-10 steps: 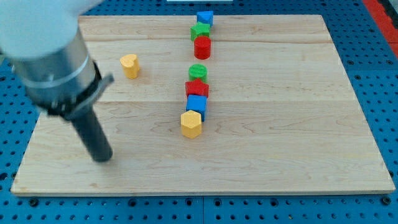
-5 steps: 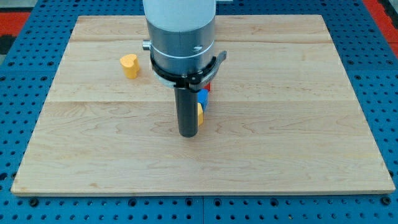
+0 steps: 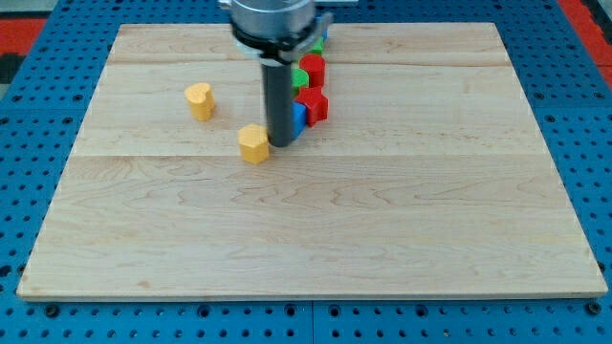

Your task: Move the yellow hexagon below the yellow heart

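The yellow hexagon (image 3: 253,144) sits left of centre on the wooden board (image 3: 382,220). The yellow heart (image 3: 199,100) lies up and to the left of it, apart from it. My tip (image 3: 281,143) rests on the board right beside the hexagon's right side, touching or nearly touching it. The rod rises from the tip to the view's top and hides parts of the blocks behind it.
Just right of the rod a cluster is packed together: a blue block (image 3: 298,118), a red block (image 3: 313,106), a green block (image 3: 301,79), a red cylinder (image 3: 313,69). Green (image 3: 314,44) and blue bits show at the top, partly hidden.
My tip swept from the left to the column's lower end, then up. The yellow hexagon moved up and left, and the blue, red and green blocks were shoved upward together.
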